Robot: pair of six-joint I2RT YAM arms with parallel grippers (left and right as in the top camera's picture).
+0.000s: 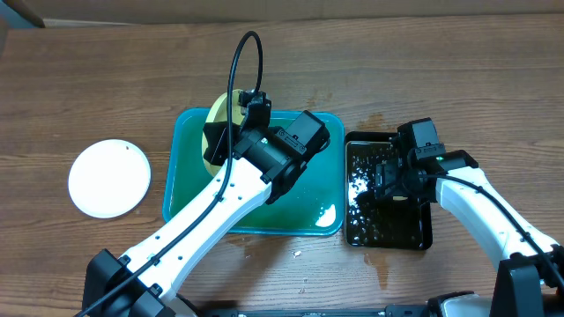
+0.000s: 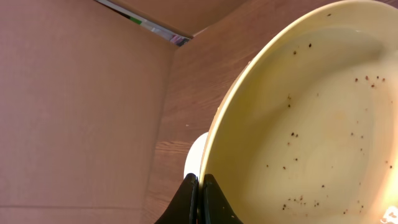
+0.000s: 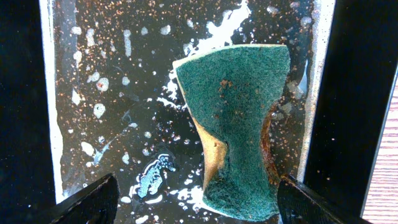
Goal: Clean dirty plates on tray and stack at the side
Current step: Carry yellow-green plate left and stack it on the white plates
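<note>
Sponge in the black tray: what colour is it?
The sponge is dark green, with a yellow layer at its edge; best seen in the right wrist view.

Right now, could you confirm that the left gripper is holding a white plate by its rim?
Not quite: the left gripper holds the pale yellow plate by its rim, as the left wrist view shows; the white plate lies apart on the table.

— How are the arms finished?

— White shells are worn by the left arm (image 1: 207, 216) and the right arm (image 1: 480, 201), with black housings fitted at wrists and bases. A thin black cable (image 1: 234, 70) is looped above the left wrist.

— And the hands?

— Matte black fingers (image 3: 87, 200) are seen on the right hand (image 3: 198, 186). Thin, tapered black ones are seen on the left hand (image 2: 199, 198).
</note>
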